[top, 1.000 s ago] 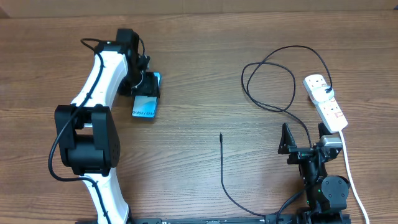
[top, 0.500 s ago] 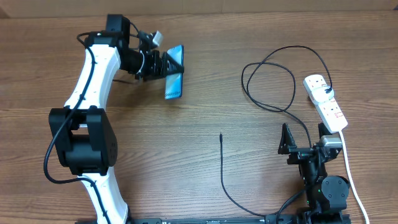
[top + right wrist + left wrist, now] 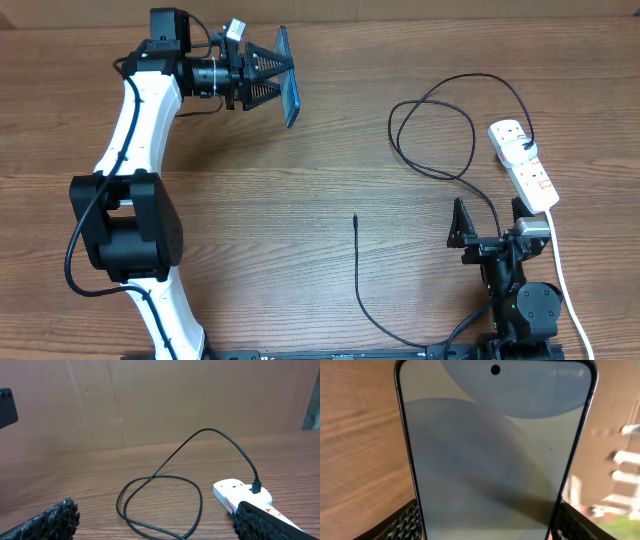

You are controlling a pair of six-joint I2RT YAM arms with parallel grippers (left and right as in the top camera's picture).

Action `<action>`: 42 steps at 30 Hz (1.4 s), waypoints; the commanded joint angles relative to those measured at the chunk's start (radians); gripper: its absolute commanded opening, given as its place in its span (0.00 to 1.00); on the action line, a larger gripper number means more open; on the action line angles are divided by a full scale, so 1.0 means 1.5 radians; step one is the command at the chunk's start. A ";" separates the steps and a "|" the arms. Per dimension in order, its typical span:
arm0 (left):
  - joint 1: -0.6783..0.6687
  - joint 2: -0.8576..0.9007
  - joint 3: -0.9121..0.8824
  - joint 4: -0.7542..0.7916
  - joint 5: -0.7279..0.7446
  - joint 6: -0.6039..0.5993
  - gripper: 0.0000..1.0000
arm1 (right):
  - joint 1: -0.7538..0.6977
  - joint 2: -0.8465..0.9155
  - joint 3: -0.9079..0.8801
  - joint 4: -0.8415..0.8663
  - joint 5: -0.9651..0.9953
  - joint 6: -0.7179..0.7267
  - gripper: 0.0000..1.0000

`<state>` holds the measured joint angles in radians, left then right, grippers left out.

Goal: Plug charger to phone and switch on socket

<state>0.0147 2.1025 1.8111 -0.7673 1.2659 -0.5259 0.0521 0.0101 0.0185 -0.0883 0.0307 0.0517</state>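
Observation:
My left gripper (image 3: 272,82) is shut on the phone (image 3: 290,90) and holds it lifted above the table at the back left, turned on edge. In the left wrist view the phone's lit screen (image 3: 495,450) fills the frame between my fingers. The charger cable (image 3: 432,135) is thin and black; it loops at the right, its black plug sits in the socket (image 3: 524,164), and its slim free end (image 3: 355,217) lies at the table's middle. The loop (image 3: 160,505) and socket (image 3: 240,495) show in the right wrist view. My right gripper (image 3: 490,222) is open and empty at the front right.
The socket's thick white cord (image 3: 568,290) runs down the right edge toward the front. A brown cardboard wall (image 3: 150,400) stands behind the table.
My left arm has lifted the phone off the table and swung it back and to the right, turning it on edge. The right arm has not moved.

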 commanded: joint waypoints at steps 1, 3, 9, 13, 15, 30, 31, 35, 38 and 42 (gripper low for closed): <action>0.000 0.002 0.021 0.028 0.061 -0.170 0.04 | -0.003 -0.005 -0.007 0.005 0.003 -0.003 1.00; 0.000 0.002 0.021 0.049 0.075 -0.211 0.04 | -0.003 -0.005 -0.007 0.004 0.003 -0.003 1.00; 0.000 0.002 0.021 0.123 0.113 -0.344 0.04 | -0.003 -0.005 -0.007 0.005 0.003 -0.003 1.00; 0.002 0.002 0.021 0.156 0.132 -0.409 0.04 | -0.003 -0.005 -0.007 0.005 0.003 -0.003 1.00; 0.005 0.002 0.021 0.165 0.146 -0.443 0.04 | -0.003 -0.005 -0.007 0.005 0.003 -0.003 1.00; 0.028 0.002 0.021 0.168 0.187 -0.520 0.04 | -0.003 -0.005 -0.007 0.005 0.003 -0.003 1.00; 0.029 0.002 0.021 0.168 0.187 -0.521 0.04 | -0.003 -0.005 -0.007 0.005 0.003 -0.003 1.00; 0.030 0.002 0.021 0.168 0.188 -0.541 0.04 | -0.003 -0.005 -0.007 0.004 0.003 -0.003 1.00; 0.030 0.002 0.021 0.168 0.198 -0.550 0.04 | -0.003 -0.005 -0.007 0.005 0.003 -0.003 1.00; 0.030 0.002 0.021 0.168 0.205 -0.563 0.04 | -0.003 -0.005 -0.007 0.004 0.003 -0.003 1.00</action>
<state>0.0563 2.1025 1.8130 -0.5224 1.5085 -1.3350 0.0521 0.0101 0.0185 -0.0887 0.0303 0.0517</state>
